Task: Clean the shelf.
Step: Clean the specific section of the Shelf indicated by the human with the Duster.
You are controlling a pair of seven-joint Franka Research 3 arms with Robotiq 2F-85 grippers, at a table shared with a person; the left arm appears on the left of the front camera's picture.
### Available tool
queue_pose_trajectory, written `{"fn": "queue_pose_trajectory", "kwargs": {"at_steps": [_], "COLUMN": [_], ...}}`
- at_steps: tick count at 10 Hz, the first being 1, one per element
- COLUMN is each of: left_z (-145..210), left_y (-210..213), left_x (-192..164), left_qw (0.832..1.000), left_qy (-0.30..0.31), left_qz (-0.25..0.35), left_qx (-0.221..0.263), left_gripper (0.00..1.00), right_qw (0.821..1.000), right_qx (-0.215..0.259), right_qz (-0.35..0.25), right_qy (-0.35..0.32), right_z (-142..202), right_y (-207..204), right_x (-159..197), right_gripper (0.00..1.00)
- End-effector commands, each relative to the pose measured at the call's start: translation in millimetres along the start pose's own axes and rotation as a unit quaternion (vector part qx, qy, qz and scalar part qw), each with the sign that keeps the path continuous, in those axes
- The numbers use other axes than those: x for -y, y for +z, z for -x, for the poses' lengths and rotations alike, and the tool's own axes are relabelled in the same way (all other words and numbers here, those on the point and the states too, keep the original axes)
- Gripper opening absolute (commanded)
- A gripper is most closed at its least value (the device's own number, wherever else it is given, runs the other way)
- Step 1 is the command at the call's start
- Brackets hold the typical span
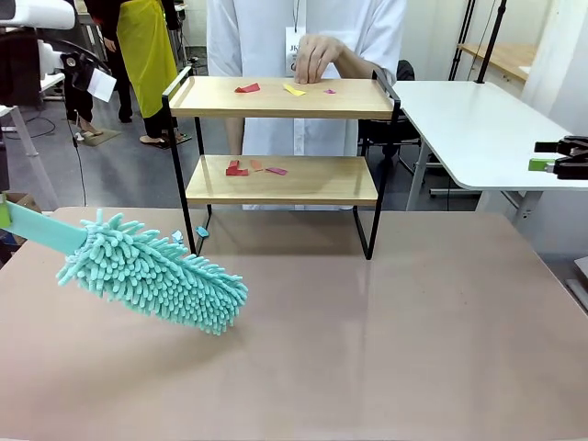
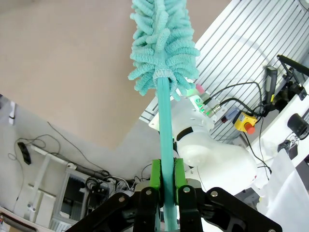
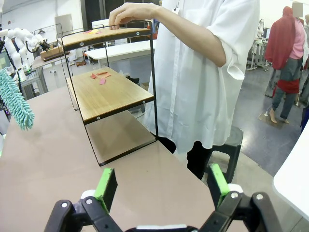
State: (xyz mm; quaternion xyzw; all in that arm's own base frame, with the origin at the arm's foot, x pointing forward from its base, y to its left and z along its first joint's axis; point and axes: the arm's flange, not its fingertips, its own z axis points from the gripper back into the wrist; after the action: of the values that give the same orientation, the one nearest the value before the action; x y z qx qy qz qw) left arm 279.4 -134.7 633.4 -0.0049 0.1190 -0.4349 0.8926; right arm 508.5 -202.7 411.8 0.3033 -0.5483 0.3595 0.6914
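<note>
My left claw [image 2: 166, 192] is clamped on the duster [image 1: 156, 274] by the left edge of the table [image 1: 386, 322], my right claw [image 3: 161, 187] gapes empty, and the shelf [image 1: 312, 180] at the far edge has a person's hand [image 1: 317, 57] on its top board, so a sweep now could hit it.

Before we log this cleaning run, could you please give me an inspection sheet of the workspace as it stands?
Surface: brown table, with two small blue scraps by the shelf's left foot.
Job's things: shelf upright at the far side; teal duster held over the table, to its left.
Clutter: red and yellow paper scraps on the top board; red and pink scraps on the lower board.
Grippers: left gripper shut on the duster's handle; right gripper open, holding nothing.
Cables: loose leads on the floor beside the table.
Surroundings: person's hand at the top board; white table to the right.
</note>
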Motion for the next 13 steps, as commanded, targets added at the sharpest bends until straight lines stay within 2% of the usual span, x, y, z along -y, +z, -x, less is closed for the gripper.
{"fn": "queue_pose_trajectory", "kwargs": {"at_steps": [1, 7, 8, 11, 13], "left_z": [2.3, 0.0, 0.1, -3.4, -11.0], "left_y": [-2.5, 0.0, 13.2, 57.7, 101.8], "left_x": [1.9, 0.0, 2.3, 30.6, 63.7], "left_qw": [1.0, 1.0, 0.999, 0.99, 0.984], "left_qy": [-0.001, 0.0, -0.013, -0.068, -0.059], "left_qz": [0.004, 0.0, 0.015, -0.007, 0.016], "left_qx": [0.007, 0.0, 0.046, 0.121, 0.168], "left_gripper": [0.13, 0.13, 0.13, 0.13, 0.13], "right_qw": [1.0, 1.0, 1.0, 1.0, 1.0], "right_qx": [0.001, 0.001, 0.001, 0.001, 0.001], "right_qz": [0.004, 0.004, 0.004, 0.004, 0.004], "right_qy": [0.002, 0.002, 0.002, 0.002, 0.002], "right_z": [-3.2, -3.2, -3.2, -3.2, -3.2], "right_y": [-1.4, -1.4, -1.4, -1.4, -1.4], "right_x": [0.3, 0.3, 0.3, 0.3, 0.3], "right_gripper": [1.0, 1.0, 1.0, 1.0, 1.0]}}
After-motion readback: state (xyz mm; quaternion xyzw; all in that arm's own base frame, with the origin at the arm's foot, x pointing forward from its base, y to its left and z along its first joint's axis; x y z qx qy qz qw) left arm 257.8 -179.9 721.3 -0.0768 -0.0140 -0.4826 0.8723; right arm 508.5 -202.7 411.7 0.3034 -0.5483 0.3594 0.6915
